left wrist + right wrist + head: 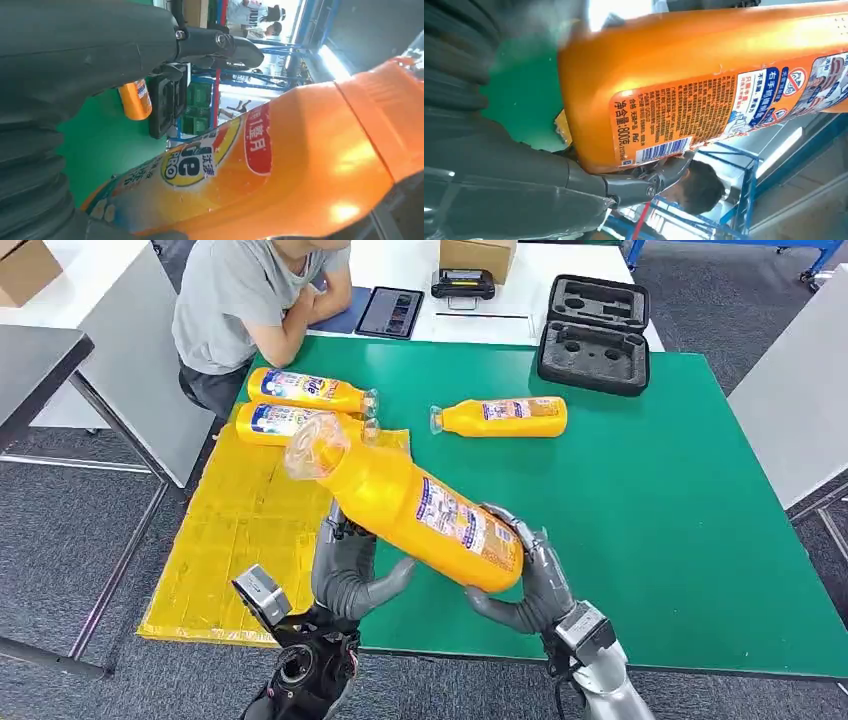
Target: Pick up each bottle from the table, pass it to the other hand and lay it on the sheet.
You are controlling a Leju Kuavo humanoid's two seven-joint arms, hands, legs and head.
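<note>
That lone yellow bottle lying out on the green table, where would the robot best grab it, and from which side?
Probably around the wide labelled body, from above. The lone bottle lies flat on the green table with its neck toward the yellow sheet and open space along both long sides, so fingers could close across its width. The narrow clear neck offers less to hold. Both hands are busy now with another bottle.

Two laid bottles (300,405) crowd the yellow sheet's (230,540) far end — near end bare.
</note>
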